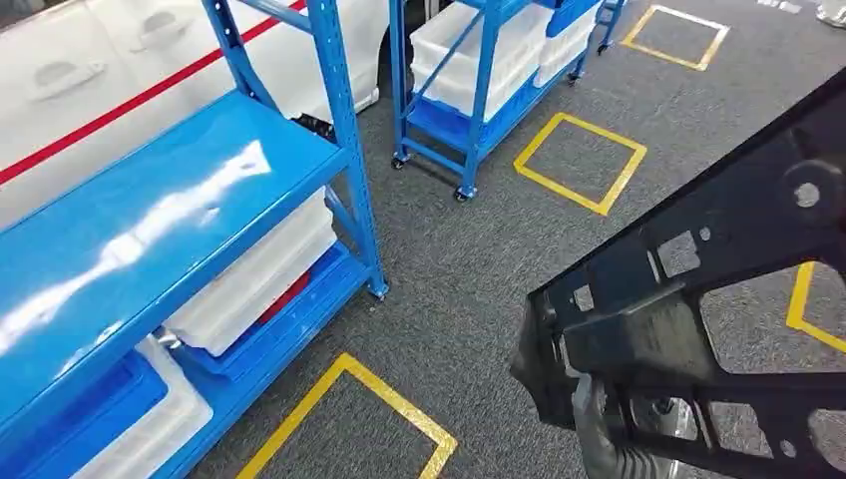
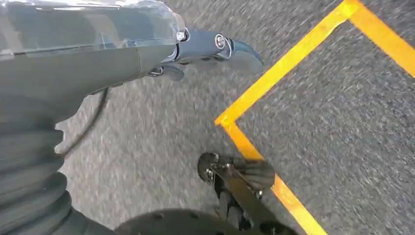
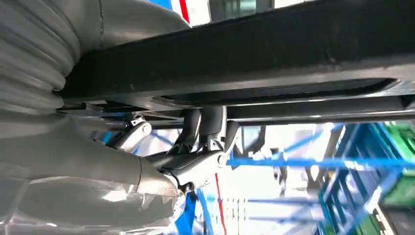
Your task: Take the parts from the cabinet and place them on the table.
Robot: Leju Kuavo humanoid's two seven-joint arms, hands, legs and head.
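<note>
A: Part location? And which hand has it?

B: The black perforated bracket (image 1: 698,319) is off the blue shelving rack (image 1: 150,259), carried to that rack's right above the carpet. The right hand (image 1: 609,439) holds its lower bar from beneath, fingers (image 3: 205,132) hooked around it, long axis running crosswise.

A: The left hand (image 2: 215,49)?

B: Hanging over the floor, nothing in it; fingers open.

Black part (image 1: 698,329), blue shelving (image 1: 150,230), white bins (image 1: 259,279), yellow-taped squares (image 1: 579,160) on grey carpet (image 1: 459,269).
</note>
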